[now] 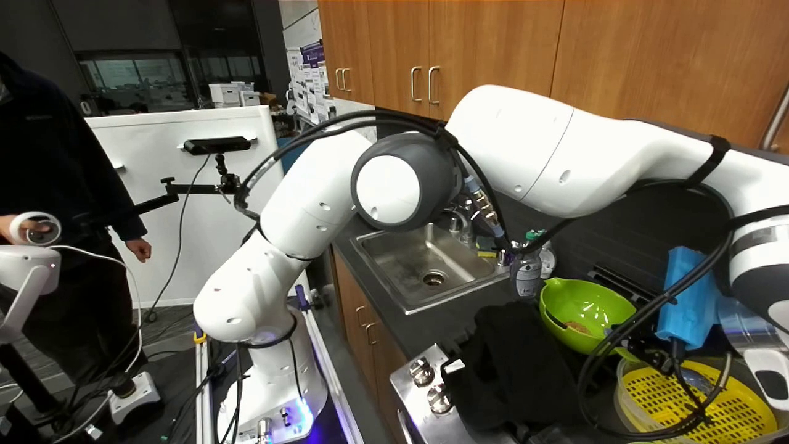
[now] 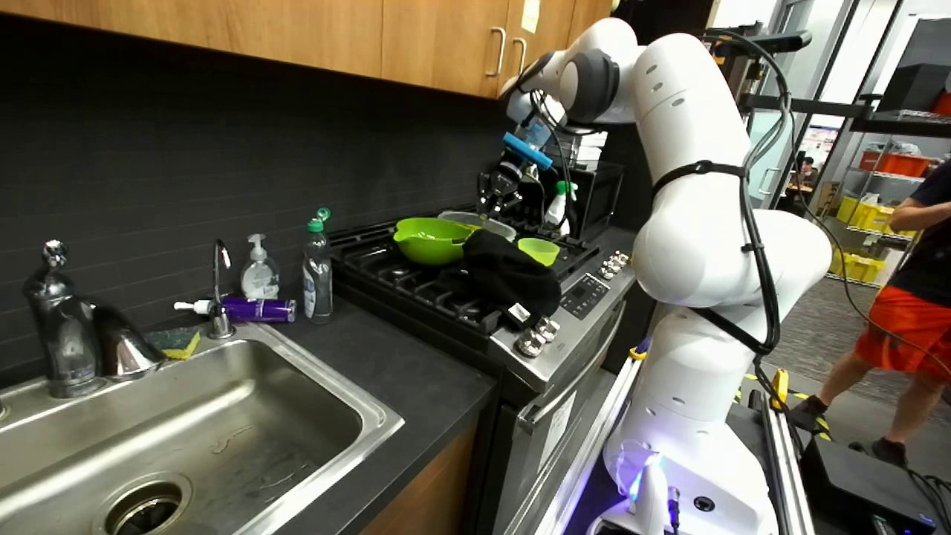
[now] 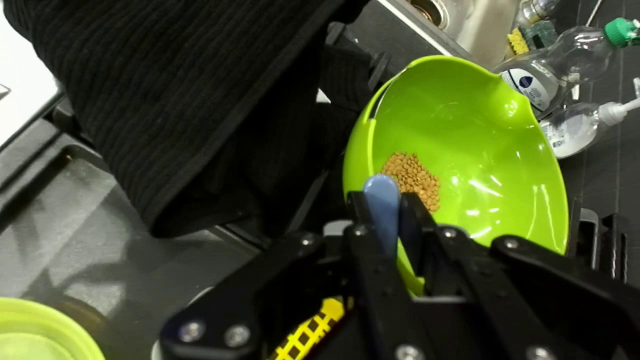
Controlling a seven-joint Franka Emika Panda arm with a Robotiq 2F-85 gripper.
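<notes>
while the gripper (image 3: 384,201) has its fingers clamped on a round-ended blue strip (image 3: 382,194), the strip's tip shows against the edge of the green bowl (image 3: 460,107), which holds brown pellets (image 3: 411,176). just beside the bowl lies a black cloth (image 3: 200,100); past the bowl's spout stands a green-capped bottle (image 3: 535,82), and farther from the bowl is the sink (image 2: 308,383).

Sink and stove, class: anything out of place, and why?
A purple bottle lies on its side beside the sink, while the pump bottle and green-capped bottle nearby stand upright. A black cloth lies bunched on the stove, which seems odd for fabric.
</notes>
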